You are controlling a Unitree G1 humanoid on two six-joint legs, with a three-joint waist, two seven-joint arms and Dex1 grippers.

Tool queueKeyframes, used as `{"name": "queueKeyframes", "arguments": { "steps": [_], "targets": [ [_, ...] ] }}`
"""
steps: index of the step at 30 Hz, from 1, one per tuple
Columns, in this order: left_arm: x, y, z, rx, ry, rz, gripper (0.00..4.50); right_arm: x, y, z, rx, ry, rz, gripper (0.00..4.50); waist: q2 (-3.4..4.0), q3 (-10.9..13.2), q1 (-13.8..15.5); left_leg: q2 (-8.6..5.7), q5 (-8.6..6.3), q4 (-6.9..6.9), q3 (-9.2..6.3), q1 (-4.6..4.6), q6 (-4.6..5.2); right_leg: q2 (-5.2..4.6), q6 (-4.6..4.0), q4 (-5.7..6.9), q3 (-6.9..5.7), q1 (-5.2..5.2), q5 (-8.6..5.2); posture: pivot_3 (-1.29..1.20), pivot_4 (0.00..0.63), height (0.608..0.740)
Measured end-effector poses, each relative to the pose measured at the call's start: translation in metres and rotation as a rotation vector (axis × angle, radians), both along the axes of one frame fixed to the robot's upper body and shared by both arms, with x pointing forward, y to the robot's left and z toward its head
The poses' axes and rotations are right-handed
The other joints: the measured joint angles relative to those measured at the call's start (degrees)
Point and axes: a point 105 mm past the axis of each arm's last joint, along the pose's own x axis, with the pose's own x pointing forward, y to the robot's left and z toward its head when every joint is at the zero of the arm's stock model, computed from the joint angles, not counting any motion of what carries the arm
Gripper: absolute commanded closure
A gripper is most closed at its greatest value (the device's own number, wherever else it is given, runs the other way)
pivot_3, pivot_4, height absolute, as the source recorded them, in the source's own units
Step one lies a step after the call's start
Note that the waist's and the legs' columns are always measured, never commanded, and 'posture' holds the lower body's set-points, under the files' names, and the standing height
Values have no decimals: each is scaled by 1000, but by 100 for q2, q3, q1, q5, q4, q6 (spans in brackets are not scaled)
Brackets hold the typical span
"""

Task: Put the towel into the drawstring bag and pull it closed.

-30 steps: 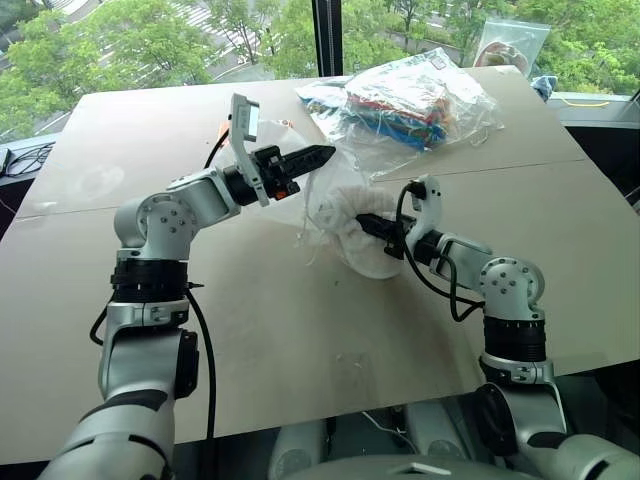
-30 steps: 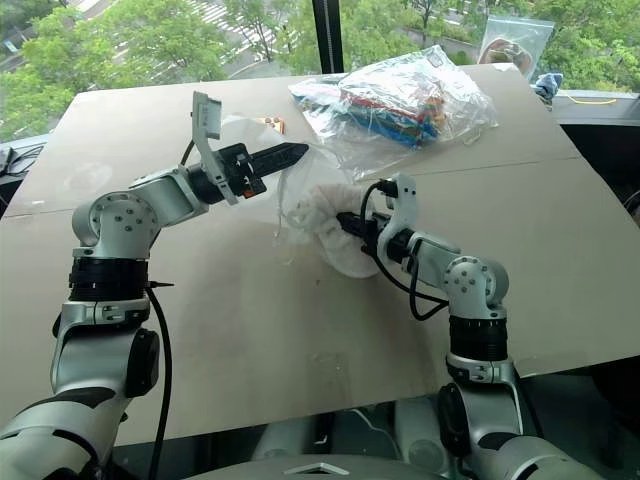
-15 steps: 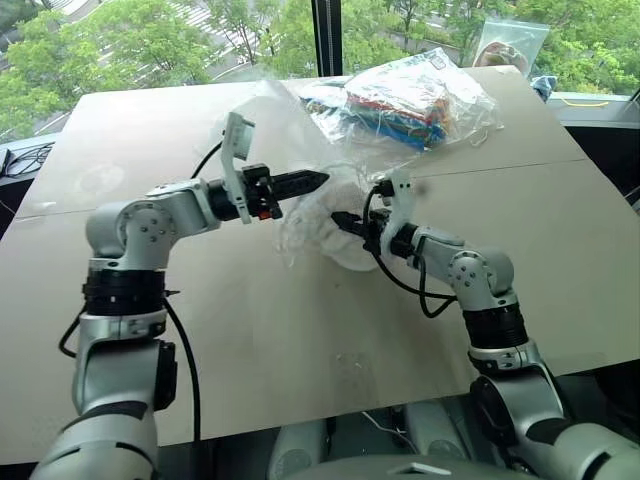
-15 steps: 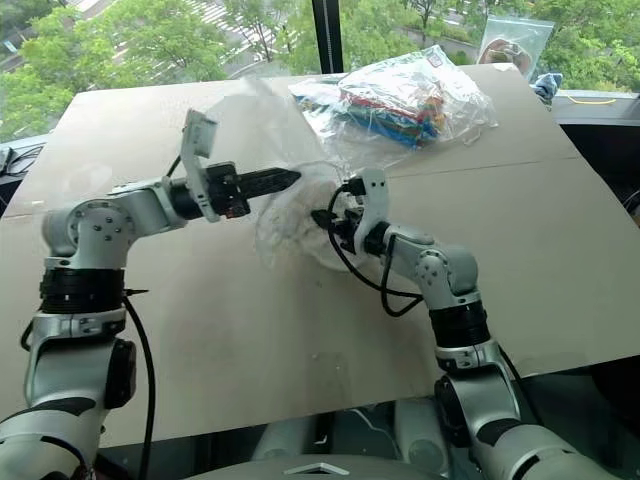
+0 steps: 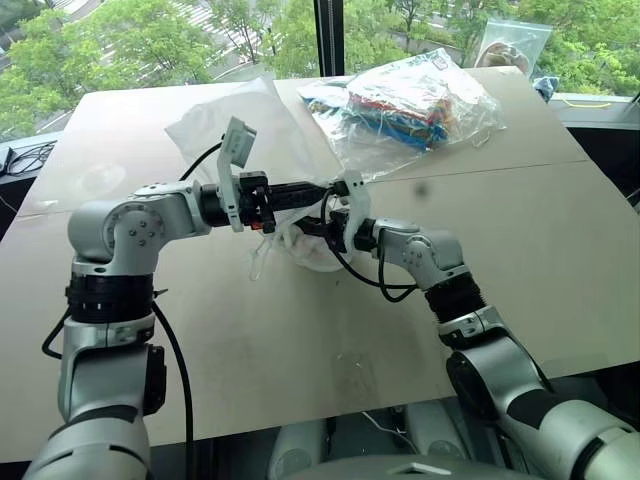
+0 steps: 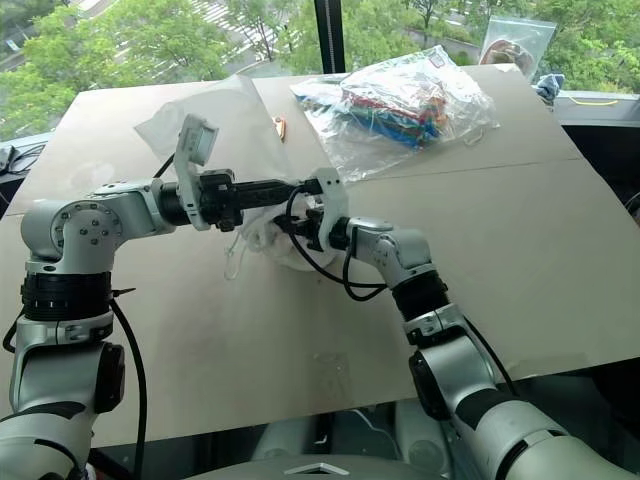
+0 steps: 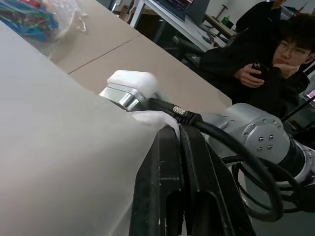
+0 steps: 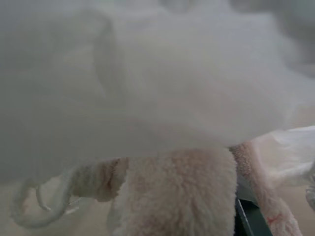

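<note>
The drawstring bag (image 5: 232,118) hangs over the table (image 5: 560,250), its edge pinched by the closed left gripper (image 5: 318,190). Just beside it, the right gripper (image 5: 312,226), nearly shut on the towel (image 8: 177,191), points toward the mouth.

Two head cameras sit side by side, looking forward and down over the worktop (image 5: 300,330) toward windows. Both take in the same scene, both arms meeting at its middle, one view slightly offset sideways from the other. The left wrist camera looks along its own black claw (image 7: 179,147) from very near, across the worktop toward a seated person (image 7: 268,59). The right wrist camera sits pressed close against the towel (image 8: 177,191) and the drawstring bag (image 8: 147,73).
</note>
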Motion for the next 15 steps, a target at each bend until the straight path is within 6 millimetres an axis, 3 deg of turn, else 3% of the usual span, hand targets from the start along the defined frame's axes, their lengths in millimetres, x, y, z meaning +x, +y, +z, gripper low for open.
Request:
{"name": "queueKeyframes", "arguments": {
  "steps": [3, 6, 10, 11, 15],
  "targets": [
    [-7, -8, 1, -21, 20, -40, 4500, 0, 1, 12, 120, -11, 22, 4445, 0, 0, 3, 5, 0, 0, -1, 0, 0, -1, 0, 1, -1, 0, 0, 0, 150, 740],
    [-12, -10, 5, -70, 49, -70, 4500, -4, -12, 29, 257, -14, 35, 4445, 0, 0, 12, 9, 0, 0, -4, -1, 0, -3, 0, 2, -4, 1, 0, 0, 150, 740],
    [-18, -18, 7, -132, 92, -117, 4500, -12, -44, 36, 343, -11, -1, 4445, 0, 0, 36, 8, 0, 1, -6, 0, 0, -9, 0, 4, -8, 4, 0, 0, 150, 740],
    [-18, -22, 7, -148, 103, -129, 4500, -17, -62, 34, 361, 5, -36, 4445, 0, 0, 42, 7, 0, 0, -8, -1, 0, -12, 0, 3, -9, 4, 0, 0, 150, 740],
    [-16, -28, 3, -168, 113, -138, 4500, -30, -103, 30, 375, 32, -142, 4445, 0, -1, 28, -1, 0, 3, -4, 2, 0, -13, 1, 8, -6, 3, -1, 0, 150, 740]
  ]
}}
